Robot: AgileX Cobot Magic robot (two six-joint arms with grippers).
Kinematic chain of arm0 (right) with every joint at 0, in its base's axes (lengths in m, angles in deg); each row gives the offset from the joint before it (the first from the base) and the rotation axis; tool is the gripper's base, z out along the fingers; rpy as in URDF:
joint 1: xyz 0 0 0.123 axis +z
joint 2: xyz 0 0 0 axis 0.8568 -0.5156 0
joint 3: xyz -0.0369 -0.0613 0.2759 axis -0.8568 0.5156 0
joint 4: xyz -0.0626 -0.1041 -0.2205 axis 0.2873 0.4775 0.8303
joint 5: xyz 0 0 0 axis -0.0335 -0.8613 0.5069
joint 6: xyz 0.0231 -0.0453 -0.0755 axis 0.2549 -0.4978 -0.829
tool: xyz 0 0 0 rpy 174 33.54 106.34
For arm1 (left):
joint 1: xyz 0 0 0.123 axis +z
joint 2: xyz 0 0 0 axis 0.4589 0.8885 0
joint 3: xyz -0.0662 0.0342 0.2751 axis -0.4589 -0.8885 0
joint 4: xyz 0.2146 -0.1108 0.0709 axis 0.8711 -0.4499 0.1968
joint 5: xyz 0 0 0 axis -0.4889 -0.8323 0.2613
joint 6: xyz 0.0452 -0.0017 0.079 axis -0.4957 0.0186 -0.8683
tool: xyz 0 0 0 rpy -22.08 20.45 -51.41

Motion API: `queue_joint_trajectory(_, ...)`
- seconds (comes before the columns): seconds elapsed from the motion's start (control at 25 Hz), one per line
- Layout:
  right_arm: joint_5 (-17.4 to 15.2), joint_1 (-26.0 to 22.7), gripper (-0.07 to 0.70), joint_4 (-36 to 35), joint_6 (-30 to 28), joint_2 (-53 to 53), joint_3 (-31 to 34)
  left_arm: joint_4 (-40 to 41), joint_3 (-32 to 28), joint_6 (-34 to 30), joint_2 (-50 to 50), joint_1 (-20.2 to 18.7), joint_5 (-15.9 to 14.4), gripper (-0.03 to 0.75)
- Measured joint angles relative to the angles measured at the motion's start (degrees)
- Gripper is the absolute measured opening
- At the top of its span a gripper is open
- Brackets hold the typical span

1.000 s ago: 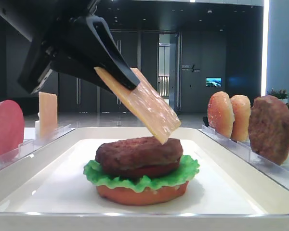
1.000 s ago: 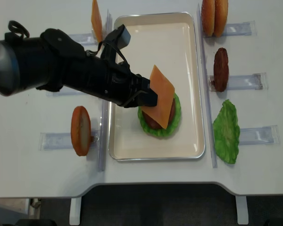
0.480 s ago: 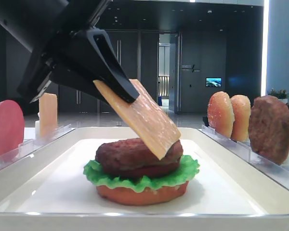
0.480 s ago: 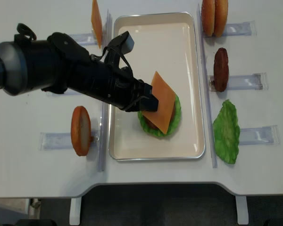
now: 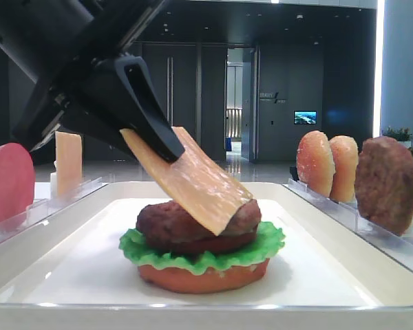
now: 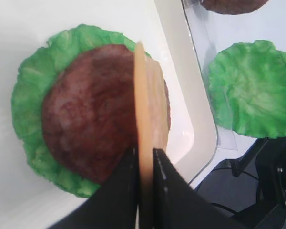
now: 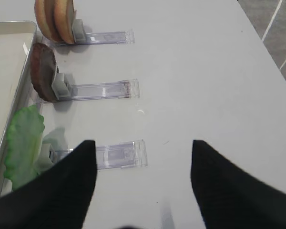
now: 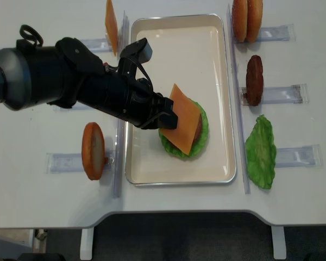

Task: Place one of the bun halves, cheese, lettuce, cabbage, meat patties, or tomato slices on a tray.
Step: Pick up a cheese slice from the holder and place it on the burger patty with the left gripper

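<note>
White table (image 8: 43, 201) bearing white tray (image 8: 176, 179) and clear racks (image 8: 294, 94).

No legible text, label, brand or number appears in any view. A small pale sign (image 5: 268, 97) on the dark back wall carries marks too small to read, and the lit screen (image 5: 305, 117) beside it shows only a blur of colour.
</note>
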Motion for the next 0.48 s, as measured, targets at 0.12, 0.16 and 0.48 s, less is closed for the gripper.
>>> queue_joint_trajectory(0.12, 0.0, 0.0, 0.416, 0.0, 0.0, 0.0, 0.0, 0.2, 0.0, 0.5, 0.0, 0.0, 0.5, 0.037)
queue_joint_trajectory(0.16, 0.0, 0.0, 0.416, 0.0, 0.0, 0.0, 0.0, 0.2, 0.0, 0.7, 0.0, 0.0, 0.7, 0.037)
queue_joint_trajectory(0.48, 0.0, 0.0, 0.416, 0.0, 0.0, 0.0, 0.0, 0.3, 0.0, 1.0, 0.0, 0.0, 1.3, 0.208)
